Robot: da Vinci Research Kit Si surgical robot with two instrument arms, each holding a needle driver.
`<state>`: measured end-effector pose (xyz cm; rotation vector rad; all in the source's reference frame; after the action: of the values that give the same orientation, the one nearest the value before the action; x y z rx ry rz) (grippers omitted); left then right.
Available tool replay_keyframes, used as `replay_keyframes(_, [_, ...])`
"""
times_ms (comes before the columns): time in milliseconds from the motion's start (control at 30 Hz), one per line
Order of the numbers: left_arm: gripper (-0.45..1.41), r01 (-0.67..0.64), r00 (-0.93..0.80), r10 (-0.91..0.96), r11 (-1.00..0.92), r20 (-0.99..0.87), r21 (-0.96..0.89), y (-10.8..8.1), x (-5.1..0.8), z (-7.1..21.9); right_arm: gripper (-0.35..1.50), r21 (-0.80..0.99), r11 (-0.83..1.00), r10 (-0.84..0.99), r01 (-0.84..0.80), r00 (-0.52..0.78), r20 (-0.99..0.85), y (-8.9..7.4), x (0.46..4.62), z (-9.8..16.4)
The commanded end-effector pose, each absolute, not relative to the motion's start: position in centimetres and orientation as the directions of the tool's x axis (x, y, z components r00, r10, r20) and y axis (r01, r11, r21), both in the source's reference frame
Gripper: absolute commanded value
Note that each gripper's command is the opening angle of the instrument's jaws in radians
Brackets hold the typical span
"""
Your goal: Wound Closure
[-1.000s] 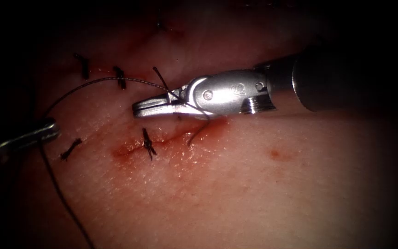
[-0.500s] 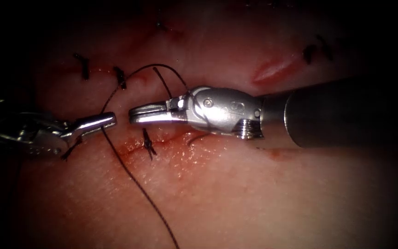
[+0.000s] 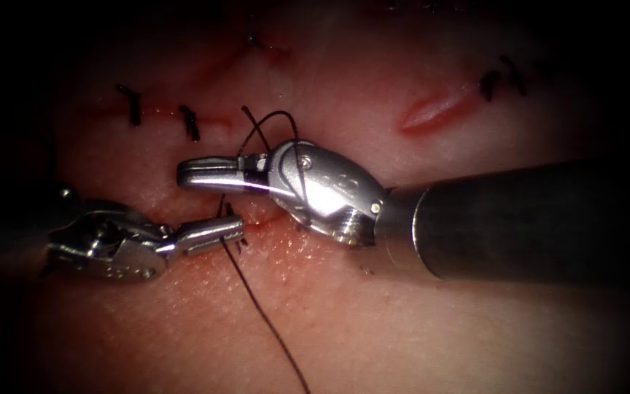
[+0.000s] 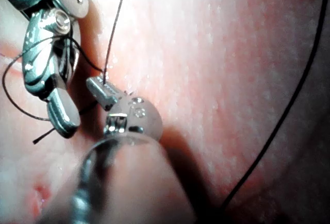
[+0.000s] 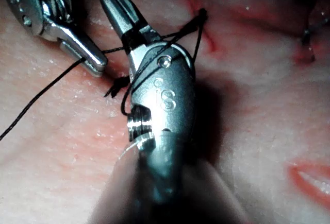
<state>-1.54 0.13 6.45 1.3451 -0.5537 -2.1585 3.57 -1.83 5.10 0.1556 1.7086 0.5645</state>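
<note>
My right tool [image 3: 187, 171] reaches in from the right with its jaws shut, pointing left just above the cut [image 3: 260, 221]. A loop of dark thread [image 3: 279, 113] lies wound around its jaws and wrist; I see nothing gripped between them. My left tool [image 3: 236, 228] lies just below, shut on the thread, which trails down over the tissue [image 3: 402, 335]. The left wrist view has my left tool [image 4: 95, 84] pinching the thread [image 4: 116, 23] beside the right tool [image 4: 62, 118]. In the right wrist view the thread [image 5: 149, 41] crosses my right tool [image 5: 114, 0].
Finished stitches with cut ends [image 3: 191, 122] sit along a line above the tools, and another [image 3: 236, 241] lies at the cut under the left jaws. A short open gash [image 3: 432, 109] lies at the upper right. Red fluid [image 3: 278, 241] stains the tissue around the cut.
My left tool carried the thread rightward and down, ending under the right tool's jaws. The right tool shifted left and tilted, and the thread still loops around it.
</note>
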Motion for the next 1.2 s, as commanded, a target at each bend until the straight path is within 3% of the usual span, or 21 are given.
replay_keyframes(33, [-0.45, 0.221, -0.357, -0.632, -0.773, -0.688, 0.595, 0.1, -1.60, 6.5, 0.69, 0.445, 0.871, 0.403, -0.210, -0.212, -0.890, -1.8, 3.68, 5.1])
replay_keyframes(133, [-0.45, 0.228, -0.345, -0.636, -0.770, -0.690, 0.596, 0.1, -1.63, 6.3, 1.01, 0.449, 0.860, 0.415, -0.243, -0.178, -0.892, -1.7, 3.68, 5.1])
replay_keyframes(267, [-0.45, 0.231, -0.307, -0.644, -0.764, -0.700, 0.602, 0.2, -1.64, 6.2, 1.18, 0.423, 0.873, 0.415, -0.244, -0.087, -0.906, -1.7, 3.67, 5.1])
replay_keyframes(633, [-0.45, 0.167, 0.070, -0.369, -0.912, -0.927, 0.376, 0.6, -1.53, 6.1, 1.16, 0.361, 0.924, 0.374, -0.125, 0.107, -0.921, -2.0, 3.69, 5.3])
replay_keyframes(967, [-0.45, 0.113, 0.140, -0.262, -0.954, -0.955, 0.279, 1.1, -1.31, 6.1, 1.11, 0.363, 0.930, 0.353, 0.050, 0.141, -0.925, -2.3, 3.74, 5.4])
replay_keyframes(1200, [-0.45, 0.158, 0.182, -0.163, -0.969, -0.970, 0.192, 1.2, -1.35, 6.4, 1.01, 0.421, 0.895, 0.407, 0.147, 0.116, -0.906, -2.4, 3.72, 5.5])
